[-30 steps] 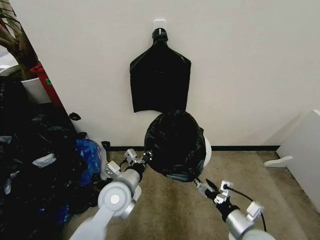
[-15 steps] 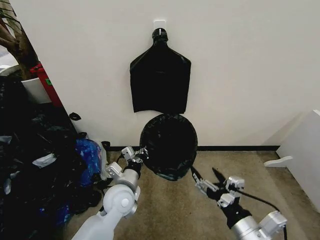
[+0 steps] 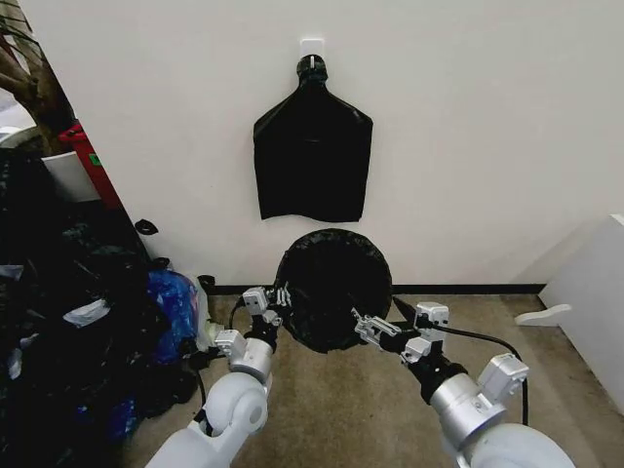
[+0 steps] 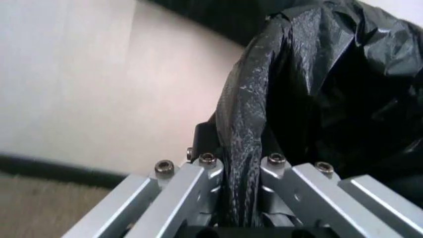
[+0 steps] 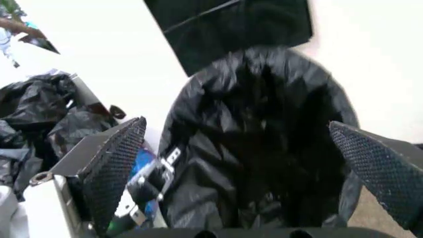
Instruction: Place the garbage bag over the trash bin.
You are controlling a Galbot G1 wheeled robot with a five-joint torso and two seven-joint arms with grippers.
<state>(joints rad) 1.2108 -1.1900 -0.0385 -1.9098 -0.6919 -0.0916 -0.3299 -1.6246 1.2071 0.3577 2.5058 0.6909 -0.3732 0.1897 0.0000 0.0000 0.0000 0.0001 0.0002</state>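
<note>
Garbage bag [image 3: 333, 288] now sits lower and rounder vs 1 s ago; the bin's white side is covered, so it looks pulled over the rim. Left gripper [image 3: 277, 296] keeps its jaws pinching the bag's edge. Right gripper [image 3: 374, 330] has swung in beside the bag, jaws spread, not gripping.

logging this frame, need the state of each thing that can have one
garbage bag: mouth spread open, draped over the bin, edge pinched on its left side
trash bin: hidden under the bag
left gripper: shut on the bag's edge
right gripper: open, at the bag's right side
black bundle: hanging from a wall hook
</note>
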